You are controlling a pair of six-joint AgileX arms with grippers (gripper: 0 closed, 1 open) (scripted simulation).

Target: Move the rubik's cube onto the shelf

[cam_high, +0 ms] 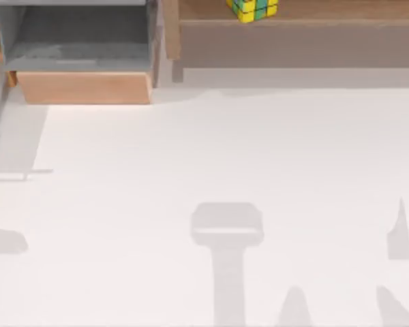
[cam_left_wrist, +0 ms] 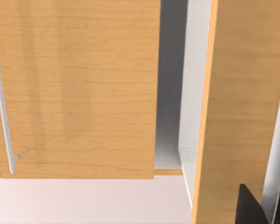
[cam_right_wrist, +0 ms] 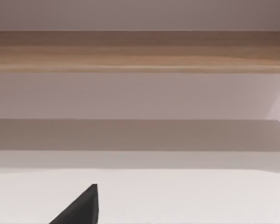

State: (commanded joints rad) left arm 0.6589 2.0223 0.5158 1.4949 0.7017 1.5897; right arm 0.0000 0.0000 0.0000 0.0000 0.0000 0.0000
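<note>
The rubik's cube (cam_high: 252, 9) sits on the shelf (cam_high: 327, 10) at the far edge of the white desk (cam_high: 211, 150), near the shelf's wooden side post (cam_high: 171, 30) and well apart from the grey-lined wooden box (cam_high: 82, 48) to the left. Judged from this, the placing step looks complete, and what remains is likely for the left arm to go on swinging the open cabinet door. A dark tip of the left tool (cam_left_wrist: 252, 207) shows in the left wrist view beside wooden panels; a dark tip of the right tool (cam_right_wrist: 81, 207) shows in the right wrist view, facing the shelf from well back. Whether either tool is spread or pressed together cannot be told. The cube lies far ahead of the right tool, untouched.
</note>
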